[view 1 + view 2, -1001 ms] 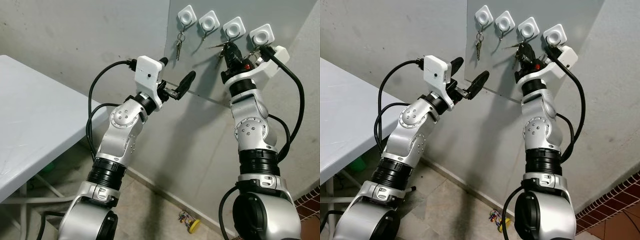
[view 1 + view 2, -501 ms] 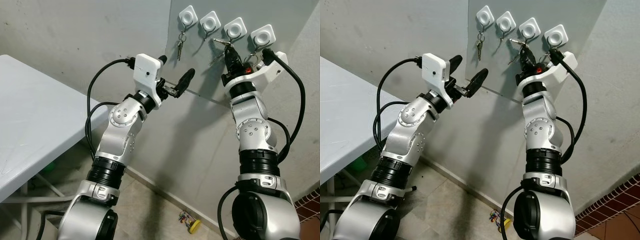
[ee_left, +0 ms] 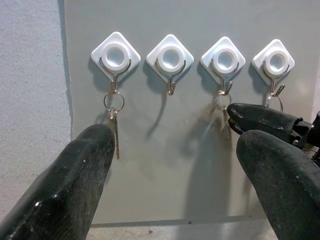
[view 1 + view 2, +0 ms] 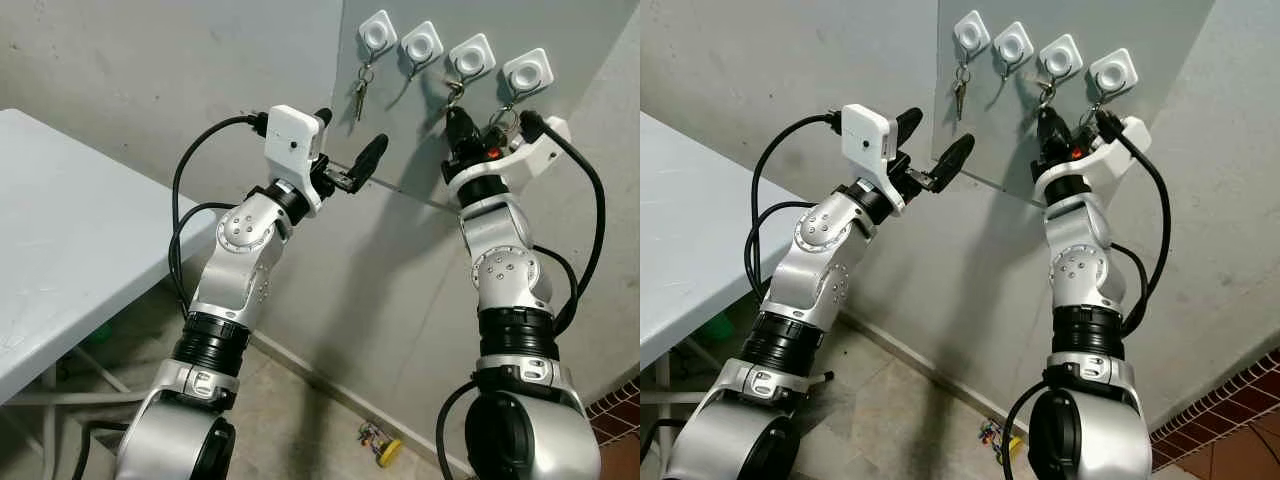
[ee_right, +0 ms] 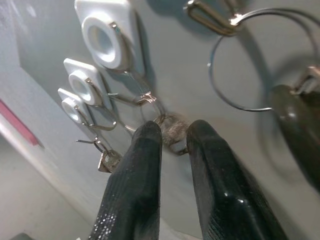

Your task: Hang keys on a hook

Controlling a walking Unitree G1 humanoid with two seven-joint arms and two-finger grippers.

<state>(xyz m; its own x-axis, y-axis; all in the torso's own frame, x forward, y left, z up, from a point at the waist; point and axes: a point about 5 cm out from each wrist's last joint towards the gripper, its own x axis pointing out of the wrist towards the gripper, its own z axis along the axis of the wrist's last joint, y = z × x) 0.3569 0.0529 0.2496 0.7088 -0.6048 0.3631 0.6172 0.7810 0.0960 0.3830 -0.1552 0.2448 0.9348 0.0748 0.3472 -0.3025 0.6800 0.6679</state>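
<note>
Keys [image 5: 171,131] seemingly on third hook [image 3: 223,86].

White hooks [image 3: 170,58] on a grey panel [image 3: 165,165]; black pincer fingers [image 5: 135,185].

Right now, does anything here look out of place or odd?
Yes: a small colourful bunch with a yellow tag lies on the floor by the wall base, below the hooks, as if dropped. Up on the board, the hooks look straight and undamaged.
</note>
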